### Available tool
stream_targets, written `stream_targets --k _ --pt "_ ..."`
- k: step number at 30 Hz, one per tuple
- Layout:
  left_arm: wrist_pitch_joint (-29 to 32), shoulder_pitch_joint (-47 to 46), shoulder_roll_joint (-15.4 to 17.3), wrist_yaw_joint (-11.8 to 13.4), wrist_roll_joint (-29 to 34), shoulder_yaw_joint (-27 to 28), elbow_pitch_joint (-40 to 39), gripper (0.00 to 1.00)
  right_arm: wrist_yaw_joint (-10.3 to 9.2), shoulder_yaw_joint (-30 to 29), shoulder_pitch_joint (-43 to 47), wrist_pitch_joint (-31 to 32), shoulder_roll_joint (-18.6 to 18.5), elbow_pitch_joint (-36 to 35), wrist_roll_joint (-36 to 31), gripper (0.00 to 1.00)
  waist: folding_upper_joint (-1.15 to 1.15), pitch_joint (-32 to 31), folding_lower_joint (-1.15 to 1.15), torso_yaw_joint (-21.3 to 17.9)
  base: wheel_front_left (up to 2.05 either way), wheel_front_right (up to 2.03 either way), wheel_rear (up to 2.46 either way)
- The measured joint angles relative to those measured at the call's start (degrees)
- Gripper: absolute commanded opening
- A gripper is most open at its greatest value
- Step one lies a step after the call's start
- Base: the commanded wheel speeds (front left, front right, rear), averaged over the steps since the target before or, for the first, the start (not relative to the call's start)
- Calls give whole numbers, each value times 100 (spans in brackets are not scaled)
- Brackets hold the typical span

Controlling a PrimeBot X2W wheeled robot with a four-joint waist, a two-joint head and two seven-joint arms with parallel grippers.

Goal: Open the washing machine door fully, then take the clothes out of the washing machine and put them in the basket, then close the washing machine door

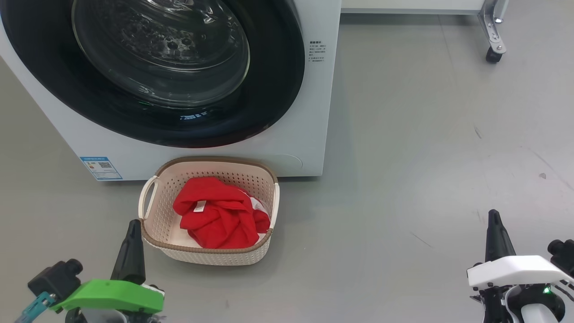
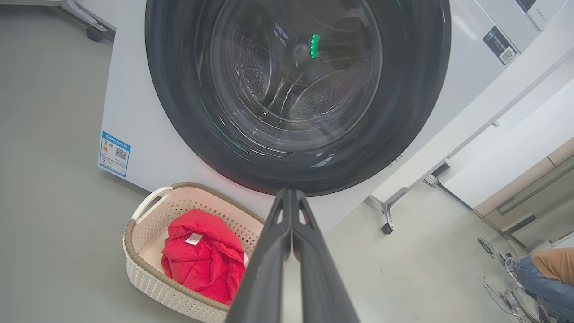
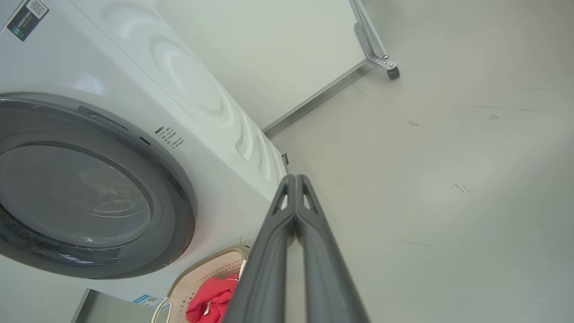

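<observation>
Clothes of bright red fabric (image 1: pixel 219 217) lie in the cream perforated plastic basket (image 1: pixel 210 258), near of the closed black-rimmed round glass door (image 1: pixel 157 67); left gripper (image 1: pixel 133 226), beside it, is nearer than right gripper (image 1: pixel 493 217); both jaws pressed together, empty.

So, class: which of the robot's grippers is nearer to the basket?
Left. The left gripper sits by the basket's near-left corner; the right gripper is far off to its right, over floor.
</observation>
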Motion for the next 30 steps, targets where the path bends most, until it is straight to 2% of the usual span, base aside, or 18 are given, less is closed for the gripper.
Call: stream_targets --k 30 --pt "492 -20 148 0 -2142 218 174 0 169 -236 -214 575 -29 288 2270 0 0 -159 0 -111 0 0 0"
